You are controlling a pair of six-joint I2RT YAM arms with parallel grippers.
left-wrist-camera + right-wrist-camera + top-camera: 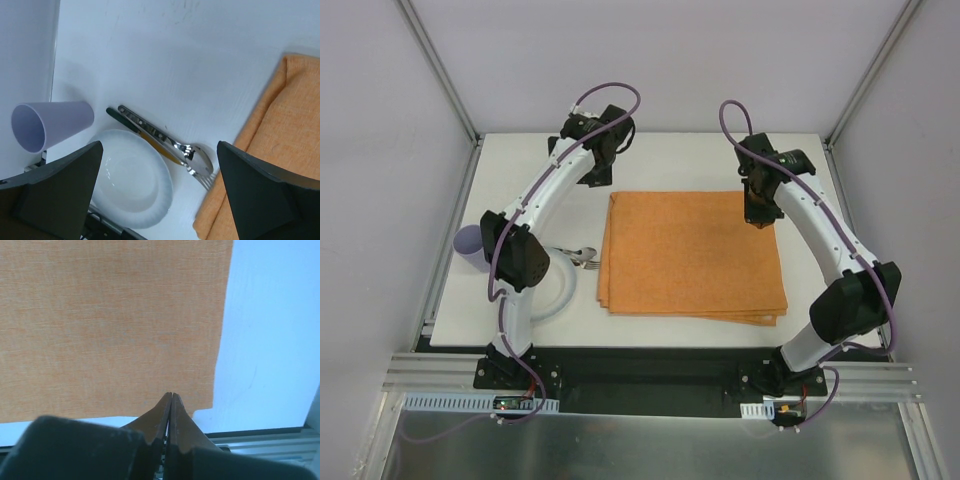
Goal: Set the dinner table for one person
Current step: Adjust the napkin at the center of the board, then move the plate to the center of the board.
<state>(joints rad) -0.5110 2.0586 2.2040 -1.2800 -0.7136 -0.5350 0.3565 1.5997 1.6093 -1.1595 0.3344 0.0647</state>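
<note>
1. Dinner table (pixel 720 160) fills the middle of the top view. This white surface carries an orange placemat (pixel 690 255) at centre, with plate (pixel 132 185), cutlery (pixel 165 140) and purple cup (pixel 50 125) bunched at left.
2. Right claw (pixel 171 395) is closed at the placemat's upper-right corner; no cloth is pinched. Any pull could bunch or unfold the layers.
3. Cutlery tips sit at the placemat's left edge, so a shifting cloth would likely shove them.
4. Left claw (pixel 597 178) is wide open and empty, near the placemat's upper-left corner. Its arm hangs over plate and cup, so a careless swing may topple the cup.
</note>
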